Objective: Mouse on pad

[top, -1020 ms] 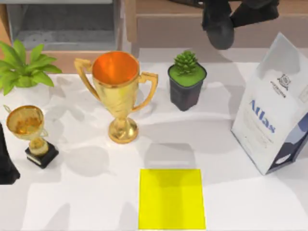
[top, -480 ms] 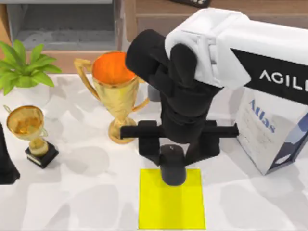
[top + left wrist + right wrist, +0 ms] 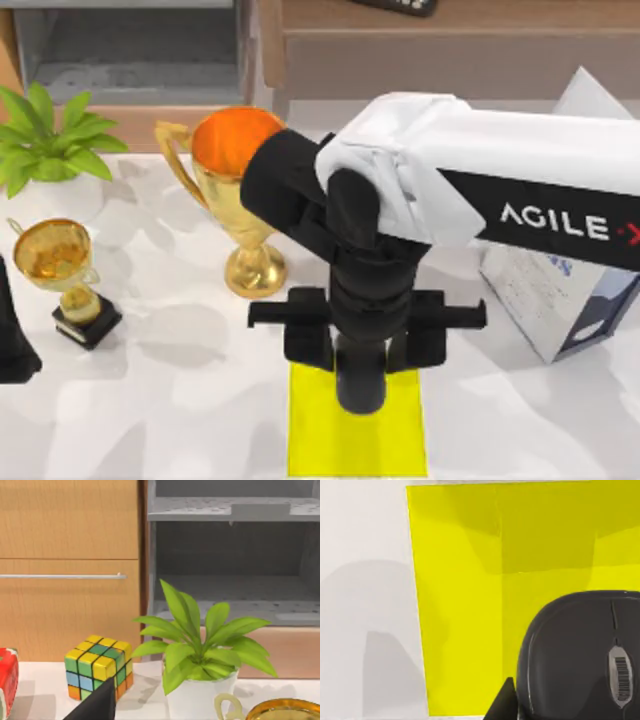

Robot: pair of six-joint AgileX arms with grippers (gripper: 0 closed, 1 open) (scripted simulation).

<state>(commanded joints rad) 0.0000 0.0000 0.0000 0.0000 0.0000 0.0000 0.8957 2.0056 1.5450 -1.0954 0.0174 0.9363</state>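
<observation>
The right tool point(image 3: 361, 385) hangs over the flat bright-yellow square pad point(image 3: 312, 440), gripping the rounded black computer mouse point(image 3: 580, 655) — the placing step, I judge. Next: lower it flat onto the pad, then let go. The pale marbled surface point(image 3: 180, 420) carries a big gold trophy point(image 3: 235, 190) and a leafy potted plant point(image 3: 200, 665); wooden cabinets point(image 3: 65, 565) stand behind. The left arm is parked at the left edge — I cannot tell its tool's state.

The right arm point(image 3: 500, 190) reaches in from the right over the white bench point(image 3: 150, 420), its end effector point(image 3: 361, 385) pointing down over the far half of the yellow pad point(image 3: 320, 445) with a dark object, probably the mouse point(image 3: 361, 395), at its tip. To the left stand a big gold trophy point(image 3: 235, 190), a small trophy point(image 3: 62, 270) and a plant point(image 3: 45, 140); a white bag point(image 3: 560, 300) shows under the arm, and the left arm point(image 3: 15, 345) sits at the left edge.
</observation>
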